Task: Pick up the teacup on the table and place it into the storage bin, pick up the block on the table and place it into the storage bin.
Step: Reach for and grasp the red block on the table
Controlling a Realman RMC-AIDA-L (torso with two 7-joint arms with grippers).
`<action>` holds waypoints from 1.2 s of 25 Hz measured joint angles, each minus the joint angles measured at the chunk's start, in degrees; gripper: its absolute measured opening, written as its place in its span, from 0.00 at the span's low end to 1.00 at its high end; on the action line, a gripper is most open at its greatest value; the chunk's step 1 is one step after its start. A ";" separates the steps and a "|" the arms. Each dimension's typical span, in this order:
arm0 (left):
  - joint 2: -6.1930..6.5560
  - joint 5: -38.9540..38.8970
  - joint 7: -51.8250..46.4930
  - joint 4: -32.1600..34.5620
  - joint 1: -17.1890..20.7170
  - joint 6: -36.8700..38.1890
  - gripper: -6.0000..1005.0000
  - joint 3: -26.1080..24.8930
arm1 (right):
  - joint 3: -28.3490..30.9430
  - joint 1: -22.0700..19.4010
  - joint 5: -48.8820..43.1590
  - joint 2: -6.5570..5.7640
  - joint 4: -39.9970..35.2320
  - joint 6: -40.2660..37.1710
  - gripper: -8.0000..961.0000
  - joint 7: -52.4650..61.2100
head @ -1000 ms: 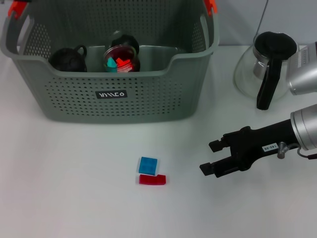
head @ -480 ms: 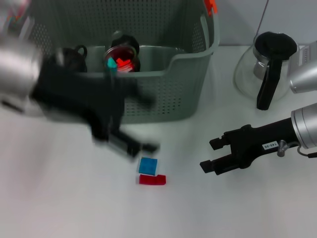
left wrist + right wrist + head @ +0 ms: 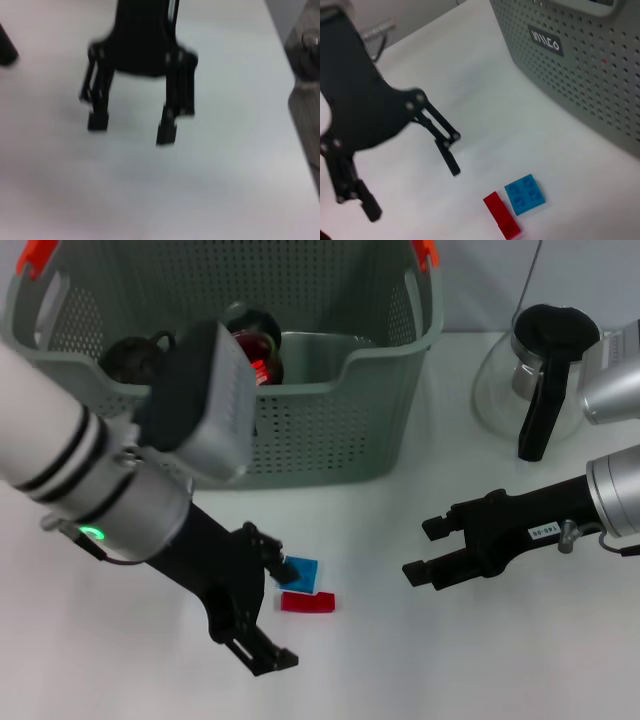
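Note:
A blue block (image 3: 300, 573) and a red block (image 3: 308, 602) lie side by side on the white table in front of the storage bin (image 3: 330, 430). My left gripper (image 3: 272, 612) is open just left of the blocks, one finger by the blue block, holding nothing. The right wrist view shows it (image 3: 414, 192) beside the blue block (image 3: 525, 194) and red block (image 3: 502, 221). A black teacup (image 3: 125, 358) sits inside the bin, partly hidden by my left arm. My right gripper (image 3: 420, 553) is open and empty to the right of the blocks; it also shows in the left wrist view (image 3: 132, 127).
A glass jar with red contents (image 3: 258, 352) sits in the bin beside the teacup. A glass coffee pot with a black handle (image 3: 540, 380) stands at the back right. The bin's front wall with its label shows in the right wrist view (image 3: 580, 60).
My left arm has swept in from the left, past the bin's front, and down to the blocks. The right arm and the blocks have not moved.

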 joint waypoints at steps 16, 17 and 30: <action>0.14 11.35 -12.72 -10.75 -7.65 -8.44 0.93 5.90 | -0.05 0.08 0.00 -0.13 0.00 0.20 0.89 0.13; 0.14 11.21 -12.57 -10.80 -7.46 -8.78 0.93 5.96 | -0.11 0.08 0.00 -0.11 0.00 0.21 0.89 0.05; 0.44 -3.52 5.37 -9.08 0.31 1.27 0.93 -19.38 | -0.13 0.58 0.00 0.03 -0.19 -0.91 0.89 -1.99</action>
